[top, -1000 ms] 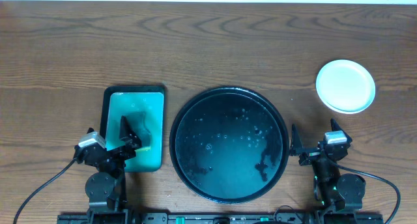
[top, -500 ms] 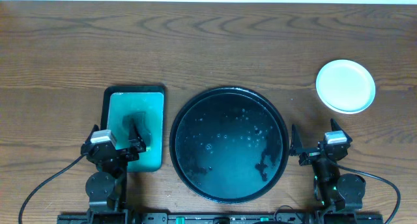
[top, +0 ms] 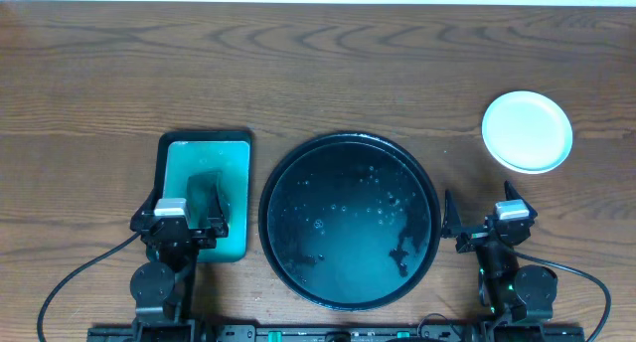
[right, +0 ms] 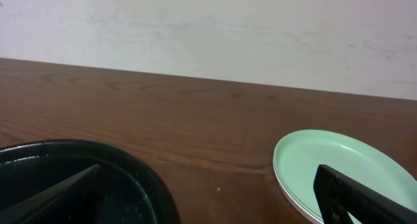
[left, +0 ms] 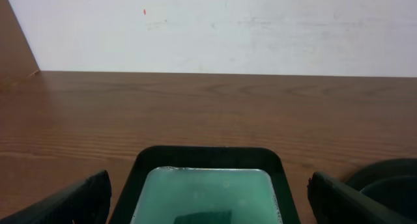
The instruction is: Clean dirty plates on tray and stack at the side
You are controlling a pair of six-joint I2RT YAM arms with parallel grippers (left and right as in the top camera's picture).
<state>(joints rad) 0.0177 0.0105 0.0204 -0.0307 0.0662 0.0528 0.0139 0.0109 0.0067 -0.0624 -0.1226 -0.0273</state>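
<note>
The black tray [top: 348, 221] sits at the table's centre, wet with water drops and holding no plates; its rim also shows in the right wrist view [right: 71, 178]. The plates [top: 527, 131] lie stacked on the table at the far right; the top one is pale mint with a white rim under it [right: 332, 165]. My left gripper [top: 186, 225] is open and empty at the near end of the teal tray [left: 207, 185]. My right gripper [top: 478, 225] is open and empty between the black tray and the plates [right: 208, 178].
A teal-green rectangular tray [top: 206, 173] holding water stands left of the black tray. A dark sponge [top: 206, 191] lies in it, also seen in the left wrist view [left: 202, 217]. A white wall lies beyond the table's far edge.
My left gripper has swung round from a slant to face straight ahead and shifted slightly right at the teal tray's near end. The right arm and plates have not moved.
</note>
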